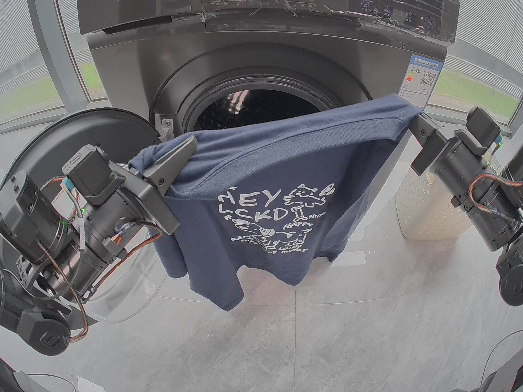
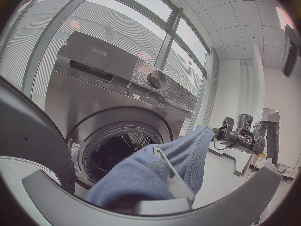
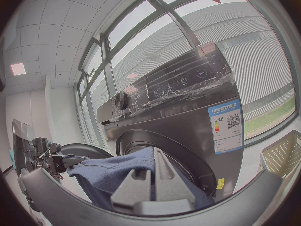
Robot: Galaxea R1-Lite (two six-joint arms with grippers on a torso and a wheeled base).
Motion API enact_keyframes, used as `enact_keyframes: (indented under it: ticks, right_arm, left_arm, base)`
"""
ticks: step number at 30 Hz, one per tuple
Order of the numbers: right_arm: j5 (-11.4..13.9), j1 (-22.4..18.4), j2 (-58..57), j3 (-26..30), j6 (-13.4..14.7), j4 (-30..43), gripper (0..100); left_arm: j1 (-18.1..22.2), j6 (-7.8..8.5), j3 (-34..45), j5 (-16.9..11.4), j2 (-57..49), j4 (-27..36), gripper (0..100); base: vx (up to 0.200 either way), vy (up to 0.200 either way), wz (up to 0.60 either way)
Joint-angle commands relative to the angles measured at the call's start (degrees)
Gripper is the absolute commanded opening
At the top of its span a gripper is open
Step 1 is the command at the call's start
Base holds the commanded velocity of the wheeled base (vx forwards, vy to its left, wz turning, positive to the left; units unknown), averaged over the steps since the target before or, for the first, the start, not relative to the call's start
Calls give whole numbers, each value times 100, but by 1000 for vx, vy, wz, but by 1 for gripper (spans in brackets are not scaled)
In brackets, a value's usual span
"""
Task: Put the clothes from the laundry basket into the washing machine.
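Observation:
A navy blue T-shirt [image 1: 272, 191] with white print hangs stretched between both grippers, just in front of the washing machine's open drum [image 1: 253, 110]. My left gripper [image 1: 163, 167] is shut on the shirt's left end; the cloth [image 2: 147, 173] covers one of its fingers in the left wrist view. My right gripper [image 1: 417, 121] is shut on the shirt's right end, and its fingers [image 3: 166, 176] pinch the fabric [image 3: 113, 173] in the right wrist view. The white laundry basket [image 1: 430, 202] stands on the floor to the right of the machine, behind my right arm.
The round machine door [image 1: 81, 137] is swung open to the left, behind my left arm. Grey tiled floor [image 1: 305, 333] lies open in front of the machine. Windows stand behind the machine.

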Motion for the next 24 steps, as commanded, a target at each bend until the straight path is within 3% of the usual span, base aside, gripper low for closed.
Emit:
enact_keyframes:
  ticks: [1, 12, 15, 19, 20, 24]
  right_arm:
    - [0, -14, -7, 194, -1, 5, 0]
    - [27, 30, 2, 678, 26, 5, 0]
    - [71, 267, 195, 1117, 61, -13, 0]
    - [132, 540, 1065, 1249, 237, -233, 0]
    - [106, 663, 1206, 1284, 263, -321, 100]
    - [132, 1181, 1487, 1653, 281, -373, 100]
  left_arm:
    - [-45, 3, -6, 3, 87, -8, 0]
    - [-256, -41, -199, -68, 395, 62, 0]
    - [-564, -41, -770, -59, 676, 123, 0]
    - [-819, -32, -1095, -41, 869, 343, 0]
    - [-837, -32, -1131, -59, 940, 343, 0]
    - [-819, -32, -1333, -59, 1168, 255, 0]
  base:
    - [0, 0, 0]
    - [0, 0, 0]
    - [0, 0, 0]
    - [0, 0, 0]
    - [0, 0, 0]
    - [0, 0, 0]
